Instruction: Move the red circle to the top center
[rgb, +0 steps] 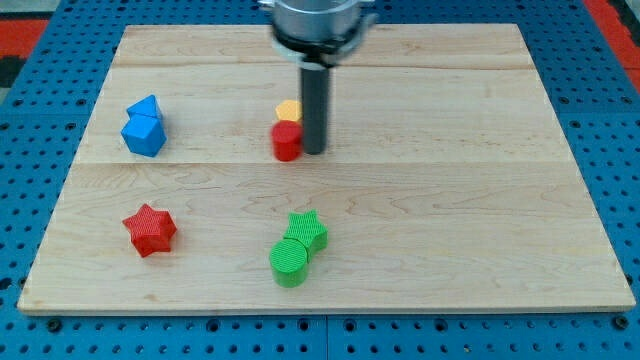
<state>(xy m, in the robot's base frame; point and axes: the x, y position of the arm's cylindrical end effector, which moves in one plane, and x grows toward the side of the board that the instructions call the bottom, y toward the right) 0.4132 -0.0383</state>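
My tip (314, 151) is resting on the surface (480, 200), touching the right side of the red circle (287, 141). The end effector is a plain dark rod with no jaws, so there is nothing on it to stand apart or together; it is simply pressing against the red circle from the view's right. The red circle is sitting just left of my tip, in the upper middle part of the surface, below the top edge.

A yellow block (289, 109) is lying immediately above the red circle, touching it, just up and left of my tip; its shape is partly hidden and I cannot tell it. Well to the left of my tip, two blue blocks (144, 127) are sitting pressed together, angular in outline. Down and far left of my tip, a red star (150, 229) is lying alone. Below my tip, a green star (306, 230) is touching a green circle (290, 263) that is sitting just under it.

The blocks are showing fine ridged sides, like printed plastic. The surface is looking like pale wood planks with visible grain, lying over a blue pegboard (40, 120) dotted with holes.
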